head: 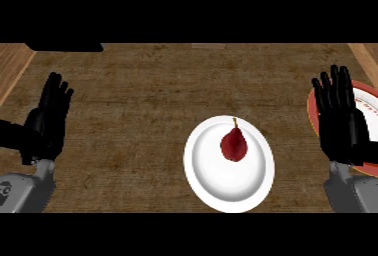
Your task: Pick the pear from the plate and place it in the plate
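Observation:
A dark red pear (234, 144) with a short stem lies on a white plate (221, 187) in the lower middle of the counter. A second plate (367, 102), white with an orange-red rim, sits at the right edge, partly hidden behind my right hand (341, 120). That hand is open, fingers straight and pointing up, to the right of the pear and apart from it. My left hand (46, 122) rests open at the far left, fingers up, holding nothing.
The brown counter top (148, 100) stretches between the hands. Lighter wooden edges show at the upper left (13, 62) and upper right corners. A dark object (65, 46) lies at the top left border.

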You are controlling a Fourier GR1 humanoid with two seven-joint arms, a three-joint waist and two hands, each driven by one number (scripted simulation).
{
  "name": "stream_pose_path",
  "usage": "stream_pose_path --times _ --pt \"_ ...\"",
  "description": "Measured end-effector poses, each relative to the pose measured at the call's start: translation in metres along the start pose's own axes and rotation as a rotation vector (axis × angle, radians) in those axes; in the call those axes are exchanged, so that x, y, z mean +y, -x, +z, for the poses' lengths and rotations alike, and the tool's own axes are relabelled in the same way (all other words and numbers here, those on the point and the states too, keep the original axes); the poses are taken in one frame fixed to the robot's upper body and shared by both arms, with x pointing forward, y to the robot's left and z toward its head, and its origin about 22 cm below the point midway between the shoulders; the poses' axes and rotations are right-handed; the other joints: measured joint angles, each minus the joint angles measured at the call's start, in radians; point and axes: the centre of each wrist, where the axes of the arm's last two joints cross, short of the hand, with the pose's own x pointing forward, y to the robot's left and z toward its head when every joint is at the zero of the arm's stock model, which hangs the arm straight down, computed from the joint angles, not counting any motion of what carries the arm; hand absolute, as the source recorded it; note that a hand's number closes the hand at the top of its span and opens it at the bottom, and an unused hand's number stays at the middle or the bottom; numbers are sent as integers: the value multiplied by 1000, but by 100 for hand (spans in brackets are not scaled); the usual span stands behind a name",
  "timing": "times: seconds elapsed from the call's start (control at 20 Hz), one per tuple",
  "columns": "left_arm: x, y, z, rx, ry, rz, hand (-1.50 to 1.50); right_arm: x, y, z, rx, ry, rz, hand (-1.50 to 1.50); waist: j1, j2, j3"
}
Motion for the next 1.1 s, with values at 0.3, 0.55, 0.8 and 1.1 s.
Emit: stream_pose_path --times 0.3,0.55,0.8,1.1 --pt "-5 28 17 135 38 -101 0 41 -6 -16 108 -229 -29 150 1 13 13" --pt "-7 49 33 246 72 -136 0 1 -23 -29 -11 -331 615 150 -6 12 -3" --pt "-16 61 42 301 92 -151 0 22 34 13 36 -182 418 -150 -13 19 15" --pt "-28 68 48 325 101 -155 0 19 68 38 10 -357 339 -150 -8 17 17"
